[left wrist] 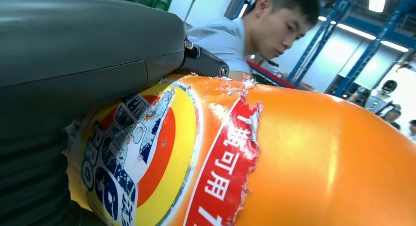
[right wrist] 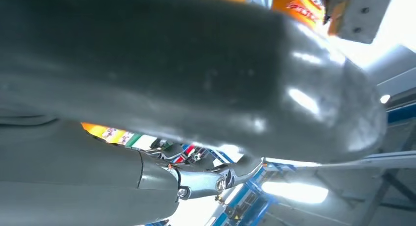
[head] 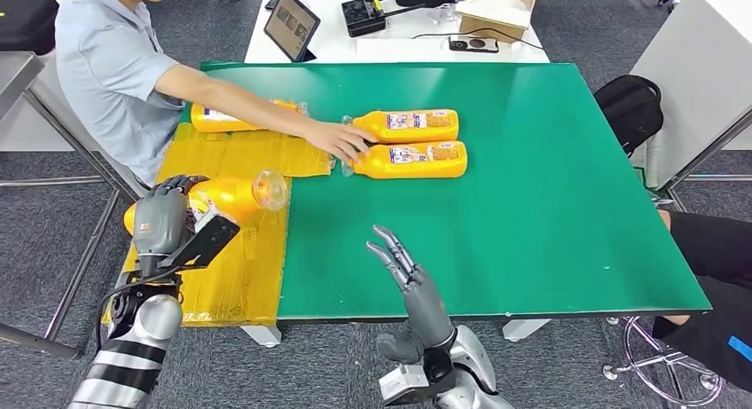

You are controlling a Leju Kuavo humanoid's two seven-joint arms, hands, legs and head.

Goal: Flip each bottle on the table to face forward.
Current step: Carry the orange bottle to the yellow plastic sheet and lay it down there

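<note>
My left hand [head: 163, 219] grips an orange bottle [head: 232, 196] lying on its side above the yellow mat [head: 239, 276], its clear cap end pointing right. In the left wrist view the bottle [left wrist: 304, 162] shows a torn label against my hand [left wrist: 73, 59]. My right hand [head: 406, 269] hovers with fingers spread at the near edge of the green table [head: 550, 232], holding nothing; up close the right hand [right wrist: 171, 74] is a grey blur. Two more orange bottles [head: 410, 123] [head: 415, 160] lie side by side mid-table, labels up. Another bottle [head: 217, 119] lies behind a person's arm.
A person sits at the far left; their hand [head: 341, 141] rests at the cap ends of the two mid-table bottles. A white table behind holds a tablet [head: 291, 25], a black device [head: 364, 15] and a cardboard box [head: 497, 8]. A black backpack [head: 630, 107] lies at the right.
</note>
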